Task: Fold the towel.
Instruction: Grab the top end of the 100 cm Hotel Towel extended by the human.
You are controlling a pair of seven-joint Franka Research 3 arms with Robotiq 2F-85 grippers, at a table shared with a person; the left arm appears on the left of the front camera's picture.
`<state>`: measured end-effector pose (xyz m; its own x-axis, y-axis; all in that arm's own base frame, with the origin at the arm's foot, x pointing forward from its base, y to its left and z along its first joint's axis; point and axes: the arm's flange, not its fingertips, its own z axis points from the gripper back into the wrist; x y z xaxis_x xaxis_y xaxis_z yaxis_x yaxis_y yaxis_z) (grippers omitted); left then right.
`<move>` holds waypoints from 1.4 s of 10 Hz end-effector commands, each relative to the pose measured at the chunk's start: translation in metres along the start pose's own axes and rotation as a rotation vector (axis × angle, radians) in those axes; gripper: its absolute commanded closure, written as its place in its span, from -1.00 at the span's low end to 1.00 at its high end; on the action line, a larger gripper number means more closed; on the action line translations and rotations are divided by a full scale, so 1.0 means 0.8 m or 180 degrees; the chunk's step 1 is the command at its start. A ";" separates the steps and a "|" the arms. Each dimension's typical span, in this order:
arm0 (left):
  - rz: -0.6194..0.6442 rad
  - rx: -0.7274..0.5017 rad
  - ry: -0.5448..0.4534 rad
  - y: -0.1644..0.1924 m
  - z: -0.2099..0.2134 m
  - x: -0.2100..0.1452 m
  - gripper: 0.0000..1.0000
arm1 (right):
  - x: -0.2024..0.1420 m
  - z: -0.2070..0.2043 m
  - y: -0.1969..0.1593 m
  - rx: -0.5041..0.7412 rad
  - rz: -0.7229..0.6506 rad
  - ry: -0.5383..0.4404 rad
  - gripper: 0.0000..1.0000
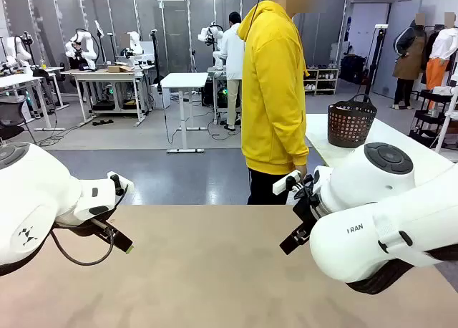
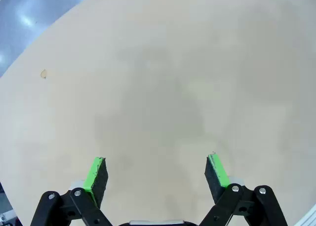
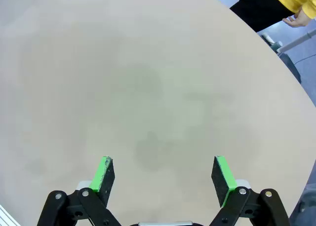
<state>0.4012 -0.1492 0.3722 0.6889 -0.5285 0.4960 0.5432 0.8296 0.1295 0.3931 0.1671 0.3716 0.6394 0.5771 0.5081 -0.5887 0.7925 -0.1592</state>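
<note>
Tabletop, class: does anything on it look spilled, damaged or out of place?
Nothing spilled or askew. The only oddity is a small mark on the tan tabletop, near its edge in the left wrist view.

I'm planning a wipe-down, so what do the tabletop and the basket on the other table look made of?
Tabletop: smooth matte beige, probably laminate or coated board; even colour, no grain, faint smudges. Basket: dark, likely moulded plastic; regular rows of holes, stiff arched handle.
</note>
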 end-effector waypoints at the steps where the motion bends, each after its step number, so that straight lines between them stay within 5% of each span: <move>1: -0.0001 0.0000 0.0000 0.000 0.000 0.000 -1.00 | 0.000 0.000 0.000 0.0000 0.0000 0.0000 -1.00; 14: -0.0001 0.0000 0.0000 0.000 0.000 0.000 -1.00 | 0.000 0.000 0.000 0.0000 0.0000 0.0000 -1.00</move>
<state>0.4010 -0.1496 0.3722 0.6884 -0.5293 0.4960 0.5439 0.8290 0.1298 0.3931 0.1673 0.3716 0.6380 0.5791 0.5075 -0.5901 0.7911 -0.1608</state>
